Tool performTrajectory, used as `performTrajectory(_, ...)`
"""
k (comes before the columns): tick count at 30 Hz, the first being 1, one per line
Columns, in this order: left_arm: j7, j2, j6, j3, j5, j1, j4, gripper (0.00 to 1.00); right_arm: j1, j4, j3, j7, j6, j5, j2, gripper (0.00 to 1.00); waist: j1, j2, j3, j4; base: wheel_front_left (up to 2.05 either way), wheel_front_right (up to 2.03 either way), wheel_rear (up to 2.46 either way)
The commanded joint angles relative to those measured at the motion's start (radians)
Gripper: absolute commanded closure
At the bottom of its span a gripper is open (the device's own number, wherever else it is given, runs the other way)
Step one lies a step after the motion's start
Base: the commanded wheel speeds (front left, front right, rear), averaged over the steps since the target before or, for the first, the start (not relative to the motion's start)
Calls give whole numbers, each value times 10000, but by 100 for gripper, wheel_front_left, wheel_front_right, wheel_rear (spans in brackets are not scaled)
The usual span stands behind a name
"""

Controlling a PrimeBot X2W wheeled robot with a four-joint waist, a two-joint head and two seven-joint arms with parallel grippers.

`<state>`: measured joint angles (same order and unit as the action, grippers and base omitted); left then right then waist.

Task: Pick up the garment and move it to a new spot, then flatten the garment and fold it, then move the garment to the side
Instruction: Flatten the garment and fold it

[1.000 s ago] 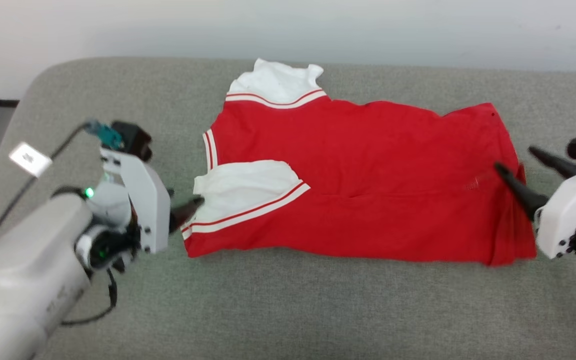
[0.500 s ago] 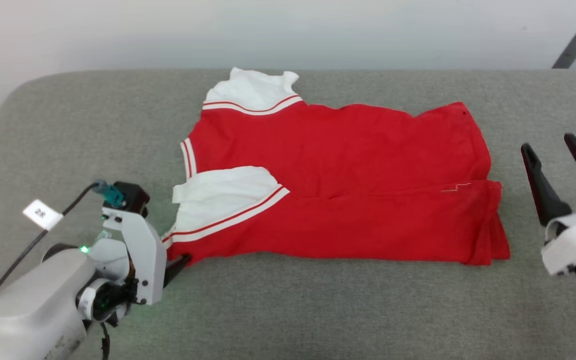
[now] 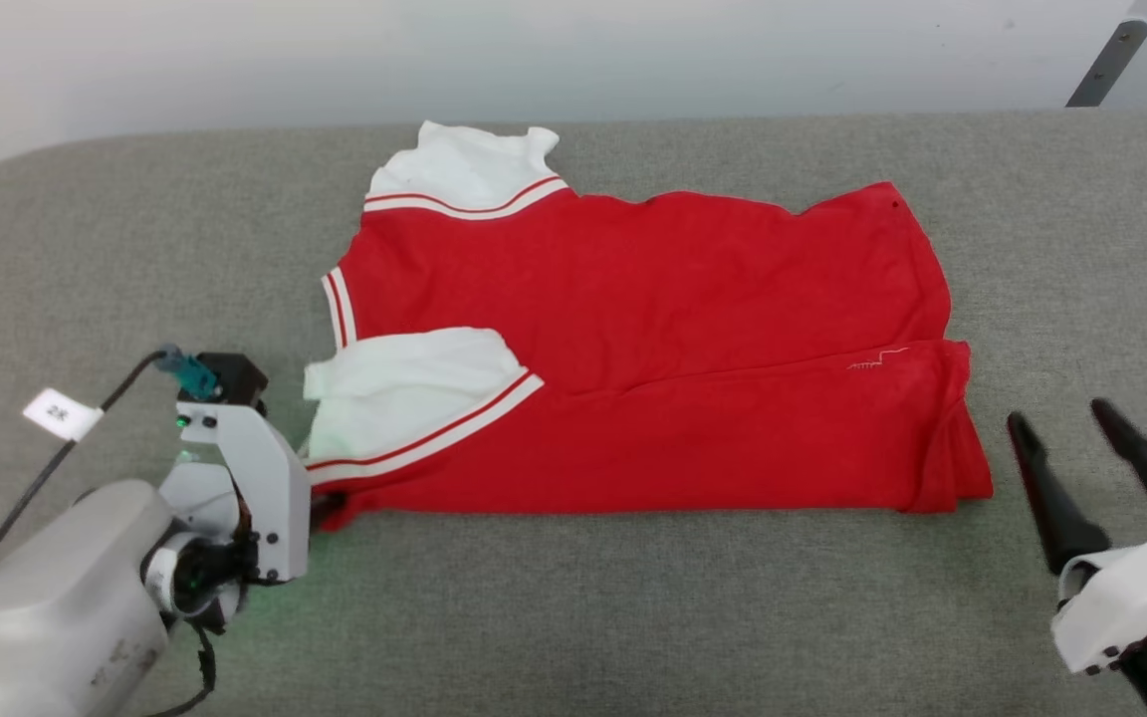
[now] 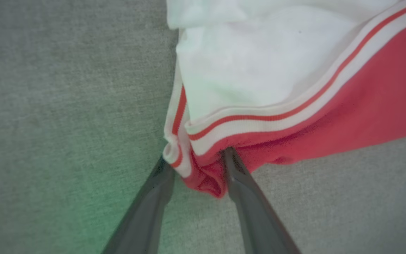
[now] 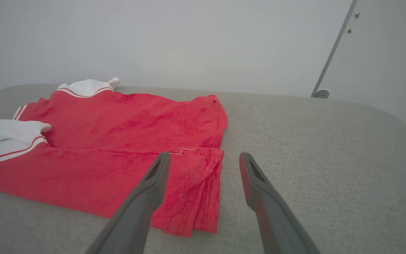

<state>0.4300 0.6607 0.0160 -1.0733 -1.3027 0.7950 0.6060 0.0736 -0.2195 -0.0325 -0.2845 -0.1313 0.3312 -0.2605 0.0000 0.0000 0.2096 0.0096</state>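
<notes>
While the head view has the garment (image 3: 653, 329) lying part-folded on the grey cushion (image 3: 573, 617), my left gripper (image 3: 323, 506) sits at its near-left corner; the cable tag (image 3: 61, 413) is too blurred to read (the cloth's upturned side is red and white). Left wrist: fingers (image 4: 248, 197) apart, straddling that corner; I'd pinch every layer before lifting. Right wrist: right gripper (image 5: 204, 155) spread wide near the hem

The left gripper (image 4: 195, 158) has come nearer, from beside the white sleeve (image 3: 404, 383) to the near-left corner of the garment (image 3: 653, 329), its fingers now straddling it. The right gripper (image 3: 1059, 413) has backed off the right hem, nearer and clear of the cloth.
</notes>
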Motion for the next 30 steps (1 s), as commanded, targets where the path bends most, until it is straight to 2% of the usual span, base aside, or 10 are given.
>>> performTrajectory(1, 241, -294, -69, -258, -58, -279, 168, 100, -143, 1, 24, -301, 9, 67, 95, 0, 0, 0, 19, 11, 0, 0, 0)
performTrajectory(6, 216, -507, -249, -291, 10, -188, 328, 100, 50, 475, 240, -1312, 9, 250, 22, 0, 0, 0, 53, 130, 0, 0, 0)
performTrajectory(11, 212, -783, -405, -323, 12, -78, 417, 100, 462, 1473, 228, -2168, 9, 375, -106, 0, 0, 0, 100, 366, 0, 0, 0)
performTrajectory(27, 90, -1508, -871, -489, 107, 74, 811, 100, 1783, 4685, 985, -3642, 8, 341, -230, 0, 0, 0, 294, 872, 0, 0, 0)
performTrajectory(28, 83, -1539, -908, -495, 106, 76, 847, 100, 1829, 4829, 1123, -3750, 8, 350, -250, 27, 0, 0, 299, 888, 0, 0, 0)
performTrajectory(29, 70, -1562, -928, -491, 102, 76, 885, 100, 1881, 4964, 1165, -3821, 8, 488, -207, 88, 0, 0, 307, 902, 0, 0, 0)
performTrajectory(30, 74, -1599, -944, -493, 96, 88, 921, 100, 1929, 5077, 1268, -3911, 8, 487, -260, 100, 0, 0, 310, 919, 0, 0, 0)
